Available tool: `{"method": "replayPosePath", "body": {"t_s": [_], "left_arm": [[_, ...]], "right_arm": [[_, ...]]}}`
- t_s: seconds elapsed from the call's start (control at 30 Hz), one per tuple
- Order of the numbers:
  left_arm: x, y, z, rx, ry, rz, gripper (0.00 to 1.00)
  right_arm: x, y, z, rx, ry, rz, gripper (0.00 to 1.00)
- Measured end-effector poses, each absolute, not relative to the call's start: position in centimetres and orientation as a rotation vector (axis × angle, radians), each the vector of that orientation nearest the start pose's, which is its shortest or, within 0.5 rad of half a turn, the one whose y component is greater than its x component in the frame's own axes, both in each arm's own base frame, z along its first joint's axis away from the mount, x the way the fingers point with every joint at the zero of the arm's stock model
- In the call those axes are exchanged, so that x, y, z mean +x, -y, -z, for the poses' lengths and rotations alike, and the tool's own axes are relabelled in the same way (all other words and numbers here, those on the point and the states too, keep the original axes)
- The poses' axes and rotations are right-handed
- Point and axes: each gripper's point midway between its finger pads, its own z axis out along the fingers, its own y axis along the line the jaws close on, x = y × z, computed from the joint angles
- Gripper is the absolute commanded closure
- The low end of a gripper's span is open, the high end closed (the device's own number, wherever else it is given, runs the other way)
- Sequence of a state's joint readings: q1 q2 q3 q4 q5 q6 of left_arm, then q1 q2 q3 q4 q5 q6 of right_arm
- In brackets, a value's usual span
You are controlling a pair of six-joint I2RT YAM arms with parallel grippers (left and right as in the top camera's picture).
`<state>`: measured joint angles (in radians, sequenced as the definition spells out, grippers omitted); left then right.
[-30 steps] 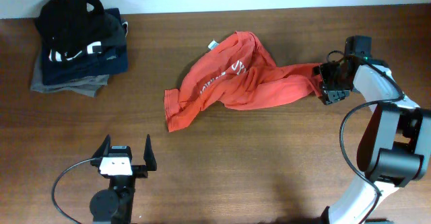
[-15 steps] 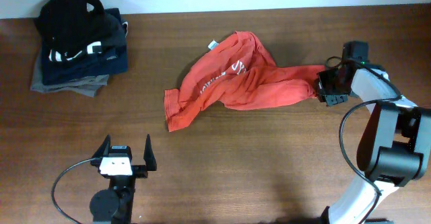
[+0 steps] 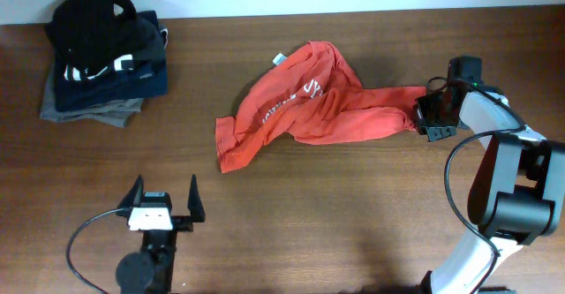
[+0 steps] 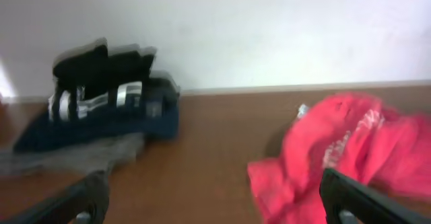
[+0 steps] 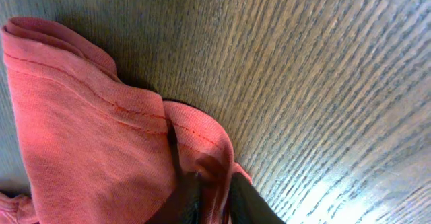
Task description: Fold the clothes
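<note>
— On the table [image 3: 353, 206], how many garments do you count?

— One orange-red T-shirt [image 3: 313, 109], crumpled, lying a little right of centre. Then one pile [image 3: 101, 56] in the far left corner, well apart from it, made of three folded pieces: black on top, navy under it, grey at the bottom. Two arms, one claw each.

— Does any camera add something to the overhead view?

— From above you get the whole layout, plus the shirt's white label [image 3: 279, 60] and white print [image 3: 309, 88]. The right wrist camera shows what the overhead cannot: a stitched hem of the shirt pinched between the dark fingers [image 5: 246, 200], with bare wood grain beside it. The left wrist camera is blurred, but it shows the white wall [image 4: 269, 29] behind the table, the pile to its left and the shirt to its right.

— And the arms?

— The left gripper [image 3: 163, 201] is raised at the near edge, pointing toward the far side, jaws spread wide with nothing between them, well apart from the shirt. The right arm comes up along the right edge and bends inward, so the right gripper [image 3: 430, 116] faces left and is clamped on the shirt's right-hand end.
</note>
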<state>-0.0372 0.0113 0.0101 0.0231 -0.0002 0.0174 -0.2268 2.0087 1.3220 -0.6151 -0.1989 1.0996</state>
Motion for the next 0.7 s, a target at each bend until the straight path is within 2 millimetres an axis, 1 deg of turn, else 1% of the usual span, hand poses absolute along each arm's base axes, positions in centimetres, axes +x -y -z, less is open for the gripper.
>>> {"method": "replayPosePath", "body": {"t_s": [0.07, 0.1, 0.2, 0.3, 0.37, 0.43, 0.57, 0.6, 0.63, 0.7], "left_arm": [[24.5, 1.3, -20.7, 0.060, -1.444, 0.035, 0.01], [24.3, 1.4, -21.6, 0.064, -1.406, 0.039, 0.01], [24.0, 1.6, -23.2, 0.074, -1.358, 0.046, 0.01], [24.3, 1.8, -23.9, 0.083, -1.405, 0.054, 0.01], [25.1, 2.1, -24.5, 0.094, -1.490, 0.066, 0.01], [26.1, 2.5, -24.6, 0.114, -1.614, 0.089, 0.01], [29.4, 4.3, -24.8, 0.176, -1.926, 0.194, 0.01], [30.3, 4.8, -24.6, 0.193, -1.998, 0.231, 0.01], [31.9, 5.9, -24.6, 0.223, -2.082, 0.303, 0.01], [33.5, 7.4, -23.2, 0.256, -2.223, 0.423, 0.01]], "right_arm": [[42.0, 6.2, -1.0, 1.784, -2.351, -0.435, 0.78], [42.1, 6.2, -1.0, 1.785, -2.350, -0.436, 0.78], [42.2, 6.2, -1.0, 1.782, -2.347, -0.437, 0.77], [42.3, 6.3, -1.0, 1.776, -2.342, -0.441, 0.77], [42.4, 6.3, -1.1, 1.774, -2.338, -0.441, 0.77], [42.5, 6.4, -1.0, 1.773, -2.336, -0.439, 0.77], [42.6, 6.4, -1.1, 1.768, -2.332, -0.443, 0.77], [42.6, 6.4, -1.1, 1.767, -2.331, -0.443, 0.76], [42.6, 6.4, -1.1, 1.768, -2.333, -0.443, 0.76], [42.6, 6.4, -1.0, 1.769, -2.334, -0.442, 0.76]]}}
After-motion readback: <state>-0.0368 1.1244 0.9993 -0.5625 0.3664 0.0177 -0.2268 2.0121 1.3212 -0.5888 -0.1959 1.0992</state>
